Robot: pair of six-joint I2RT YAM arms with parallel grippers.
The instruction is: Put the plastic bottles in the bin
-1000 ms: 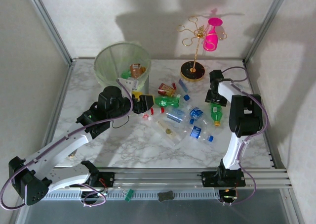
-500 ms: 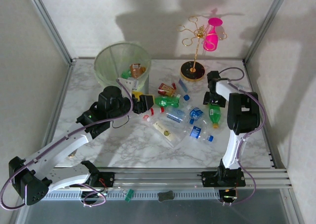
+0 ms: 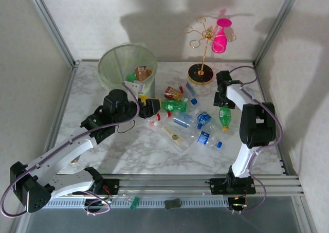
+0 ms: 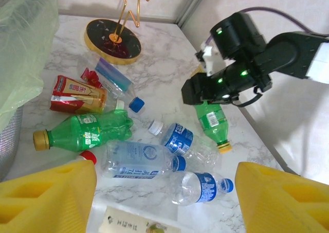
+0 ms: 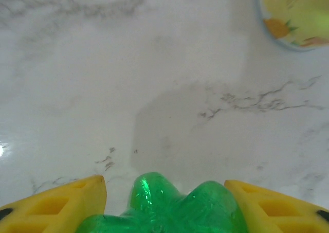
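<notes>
Several plastic bottles lie mid-table: a large green one (image 3: pixel 174 105) (image 4: pixel 85 132), clear blue-labelled ones (image 3: pixel 182 121) (image 4: pixel 136 160) (image 4: pixel 203 186), and a small green bottle (image 3: pixel 224 117) (image 4: pixel 213 121) at the right. My right gripper (image 3: pixel 224 102) (image 5: pixel 167 212) is down over that small green bottle (image 5: pixel 169 207), and a yellow finger lies against each side of its lumpy base. My left gripper (image 3: pixel 151 108) (image 4: pixel 167 192) hovers open above the pile, with nothing between its wide-set fingers. The bin (image 3: pixel 127 66) stands at the back left with a few items inside.
A gold hanger stand on a black base (image 3: pixel 200 73) (image 4: pixel 112 40) holds a pink cup (image 3: pixel 221 37) at the back right. A red carton (image 4: pixel 72 95) and a flat clear package (image 3: pixel 174 133) lie among the bottles. A printed cup (image 5: pixel 295 17) stands near my right gripper.
My right gripper's fingers have drawn in against the small green bottle, and that arm's elbow has swung right. The left arm has stayed still.
</notes>
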